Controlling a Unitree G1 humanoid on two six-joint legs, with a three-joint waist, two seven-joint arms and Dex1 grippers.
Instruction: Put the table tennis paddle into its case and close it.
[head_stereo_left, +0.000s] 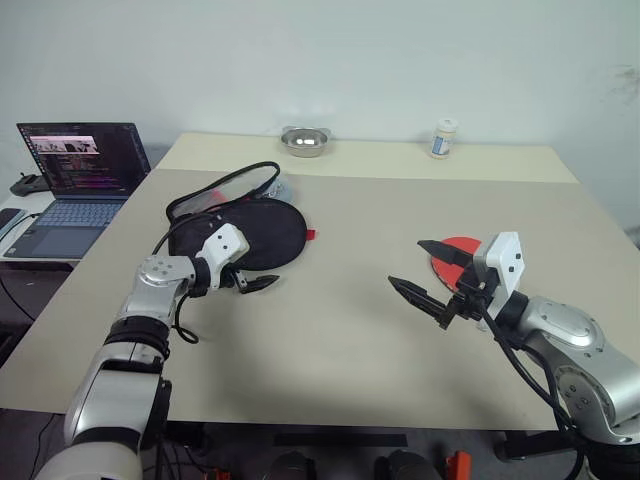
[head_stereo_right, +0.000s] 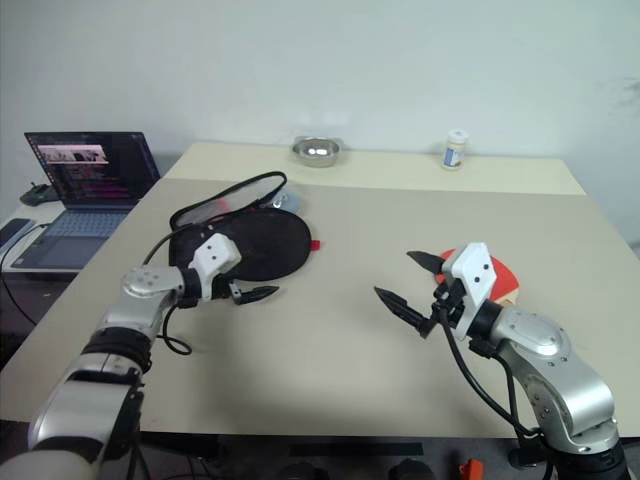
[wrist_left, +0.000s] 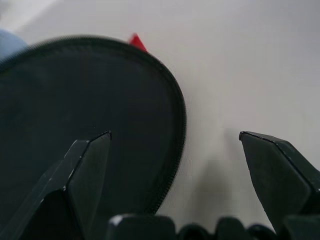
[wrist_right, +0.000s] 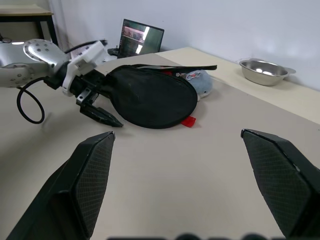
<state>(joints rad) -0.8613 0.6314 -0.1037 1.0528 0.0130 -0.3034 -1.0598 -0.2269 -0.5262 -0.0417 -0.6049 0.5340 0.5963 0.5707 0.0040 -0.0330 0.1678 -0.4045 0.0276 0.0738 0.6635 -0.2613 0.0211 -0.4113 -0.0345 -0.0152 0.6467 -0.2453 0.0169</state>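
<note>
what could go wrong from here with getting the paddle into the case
The paddle lies flat on the table, partly hidden behind the open right hand; a flat blade may slide rather than lift. The case is soft and lies flat beside the open left hand, so a nudge could shift it or collapse its raised flap. Paddle and case lie well apart, so the carry is long.

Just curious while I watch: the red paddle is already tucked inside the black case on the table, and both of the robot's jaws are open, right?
Not quite. The paddle lies bare on the table behind the right gripper, well apart from the black case, as the left eye view shows. Both jaws are indeed open.
</note>
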